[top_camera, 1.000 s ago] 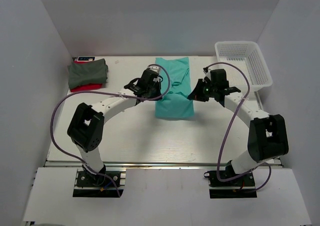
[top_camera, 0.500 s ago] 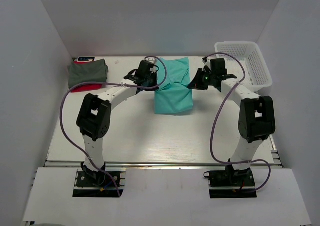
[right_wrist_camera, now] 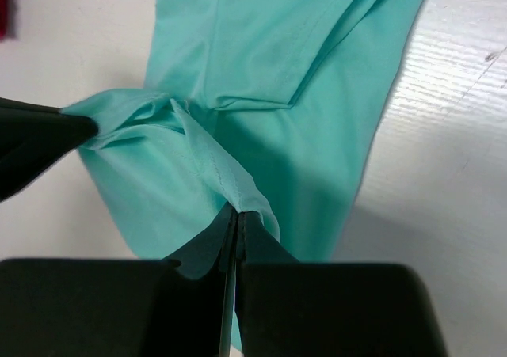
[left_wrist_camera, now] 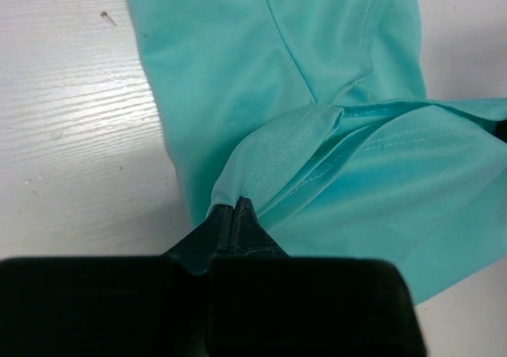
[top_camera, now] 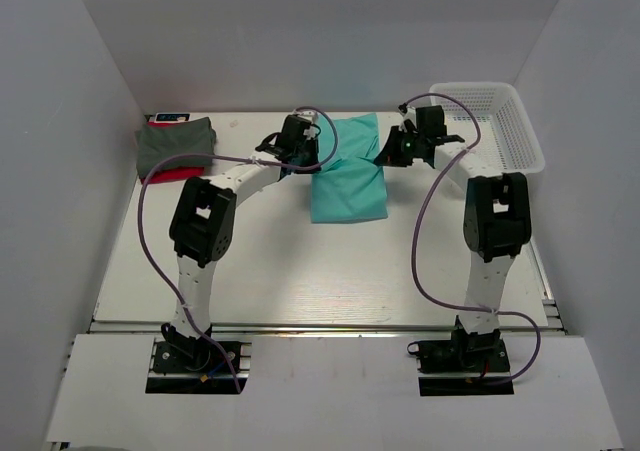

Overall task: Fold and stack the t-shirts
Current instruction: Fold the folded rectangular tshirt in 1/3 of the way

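The teal t-shirt [top_camera: 347, 166] lies as a narrow strip at the back middle of the table, its near part doubled over. My left gripper [top_camera: 311, 158] is shut on its hemmed left edge; in the left wrist view the gripper [left_wrist_camera: 231, 208] pinches a raised fold of the teal cloth [left_wrist_camera: 341, 72]. My right gripper [top_camera: 384, 157] is shut on the right edge; in the right wrist view the gripper [right_wrist_camera: 236, 213] pinches the hem of the teal cloth [right_wrist_camera: 269, 48]. A dark grey-green t-shirt [top_camera: 176, 143] lies folded on a red one [top_camera: 168, 175] at the back left.
A white mesh basket [top_camera: 490, 123] stands at the back right, close to the right arm. White walls close in the table on three sides. A small dark card [top_camera: 168, 118] lies behind the folded stack.
Both grippers have moved toward the back of the table, carrying the near end of the teal shirt over itself. The shirt's visible length is now shorter.
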`<state>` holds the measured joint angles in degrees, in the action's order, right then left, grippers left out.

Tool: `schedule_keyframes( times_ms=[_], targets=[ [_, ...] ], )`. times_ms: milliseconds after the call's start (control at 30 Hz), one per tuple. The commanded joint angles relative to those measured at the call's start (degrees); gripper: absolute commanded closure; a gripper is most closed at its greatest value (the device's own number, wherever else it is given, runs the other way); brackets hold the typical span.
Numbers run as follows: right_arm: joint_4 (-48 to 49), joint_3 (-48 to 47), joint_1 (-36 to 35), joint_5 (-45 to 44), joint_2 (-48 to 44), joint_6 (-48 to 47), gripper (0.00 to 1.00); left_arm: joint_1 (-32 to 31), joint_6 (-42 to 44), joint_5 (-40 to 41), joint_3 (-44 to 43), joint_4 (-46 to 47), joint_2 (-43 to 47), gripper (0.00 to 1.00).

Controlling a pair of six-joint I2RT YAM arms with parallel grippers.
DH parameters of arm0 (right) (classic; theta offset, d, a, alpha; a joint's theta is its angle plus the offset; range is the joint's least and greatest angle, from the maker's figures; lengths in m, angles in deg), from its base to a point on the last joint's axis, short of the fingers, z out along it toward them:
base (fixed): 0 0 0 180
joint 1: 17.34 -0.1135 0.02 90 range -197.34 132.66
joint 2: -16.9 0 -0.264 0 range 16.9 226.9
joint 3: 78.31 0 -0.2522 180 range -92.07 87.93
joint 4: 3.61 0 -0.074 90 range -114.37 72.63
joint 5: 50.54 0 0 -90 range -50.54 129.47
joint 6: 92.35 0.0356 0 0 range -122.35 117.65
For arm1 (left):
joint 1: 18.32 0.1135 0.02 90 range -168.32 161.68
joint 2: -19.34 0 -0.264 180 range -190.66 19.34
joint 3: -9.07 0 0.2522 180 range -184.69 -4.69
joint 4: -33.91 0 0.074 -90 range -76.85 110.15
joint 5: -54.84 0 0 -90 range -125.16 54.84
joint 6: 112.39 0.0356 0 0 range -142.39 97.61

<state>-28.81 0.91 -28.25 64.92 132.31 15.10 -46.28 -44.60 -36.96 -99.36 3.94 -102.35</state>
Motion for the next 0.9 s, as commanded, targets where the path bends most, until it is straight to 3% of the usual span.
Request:
schedule_keyframes(
  times_ms=[0,67,200,233,300,333,367,433,500,633,800,867],
  targets=[
    [-0.4,-6.5,0.2,-1.1,3.6,-5.3,1.0,0.7,1.9,1.5,-3.0,1.7,0.2,1.0],
    [-0.4,-7.3,0.5,-1.6,5.3,-5.8,1.0,0.7,2.5,1.5,-4.5,2.2,-1.7,0.98],
    [1.8,-7.9,0.8,-2.5,7.5,-5.1,1.0,1.2,3.8,2.0,-4.5,5.3,-3.2,0.74],
    [3.9,-8.2,0.8,-2.2,7.9,-5.2,0.88,1.2,3.8,2.9,-4.5,5.3,-4.2,0.7],
    [5.0,-9.6,1.2,0.2,10.7,-5.4,0.75,2.3,3.2,3.5,-6.7,5.3,-5.4,0.58],
    [3.8,-13.7,1.5,0.8,11.4,-5.8,0.64,2.3,3.2,3.5,-8.1,4.1,-6.2,0.27],
    [3.1,-15.2,1.6,1.4,13.7,-6.5,0.44,2.9,3.2,3.5,-10.7,3.2,-6.8,0.01],
    [0.3,-18.9,1.7,2.9,13.9,-7.3,0.1,3.4,2.7,3.5,-12.5,1.7,-7.5,0.0],
    [-0.8,-18.9,1.7,2.9,10.7,-7.5,0.1,3.4,3.4,3.5,-12.6,1.7,-5.6,0.0],
    [2.4,-8.4,1.3,3.7,2.1,-6.5,0.1,3.4,5.3,1.4,-8.4,3.8,0.4,0.0],
    [6.1,8.3,1.2,5.9,-8.2,-3.8,0.1,2.2,5.8,-2.9,3.3,5.0,7.6,0.0],
    [8.4,16.2,1.0,7.5,-12.7,-2.3,0.1,1.7,5.8,-8.1,9.1,6.2,11.0,0.0]
  ],
)
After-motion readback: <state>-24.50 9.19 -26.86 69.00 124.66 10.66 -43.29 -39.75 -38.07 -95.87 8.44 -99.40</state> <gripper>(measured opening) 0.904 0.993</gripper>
